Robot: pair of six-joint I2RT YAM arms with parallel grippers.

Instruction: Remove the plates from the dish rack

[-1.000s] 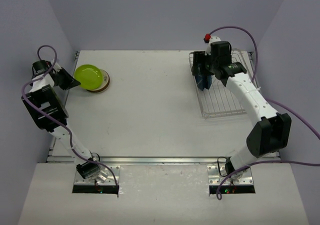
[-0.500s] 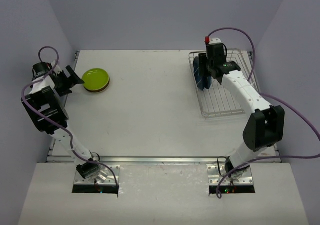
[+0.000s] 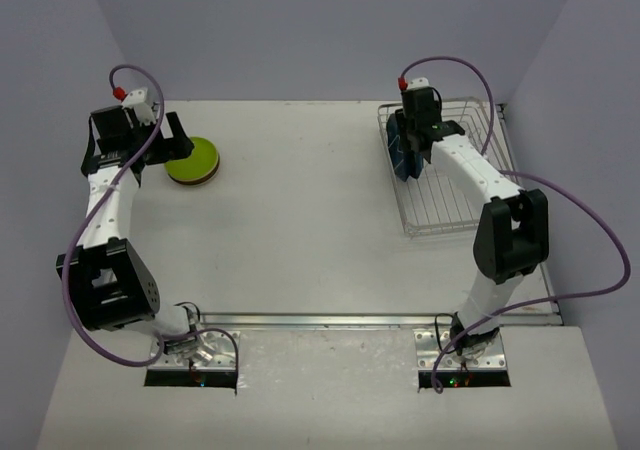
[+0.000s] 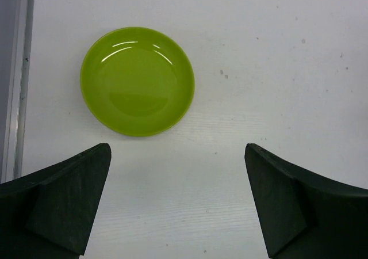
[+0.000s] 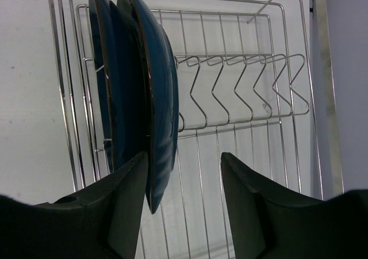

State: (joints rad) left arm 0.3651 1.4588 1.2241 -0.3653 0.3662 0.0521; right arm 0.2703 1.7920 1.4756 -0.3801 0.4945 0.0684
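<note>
The silver wire dish rack [image 3: 447, 202] stands at the back right. Two dark blue plates [image 3: 401, 148] stand upright at its left end. In the right wrist view the nearer blue plate [image 5: 161, 98] has its lower rim between my fingers, close against the left finger [image 5: 123, 207] and apart from the right one. The second blue plate [image 5: 103, 80] stands behind it. My right gripper [image 5: 184, 175] is open around that rim. A lime green plate [image 4: 137, 80] lies flat on top of a stack [image 3: 193, 159] at the back left. My left gripper [image 4: 178, 155] hangs wide open and empty just short of it.
Empty divider prongs [image 5: 241, 92] fill the dish rack to the right of the blue plates. A metal strip [image 4: 14, 80] marks the table's left edge beside the green plate. Purple walls close in the table on three sides.
My left gripper opened, let the green plate go flat onto the stack and drew back above it. My right gripper lowered over the nearer blue plate and its jaws narrowed.
</note>
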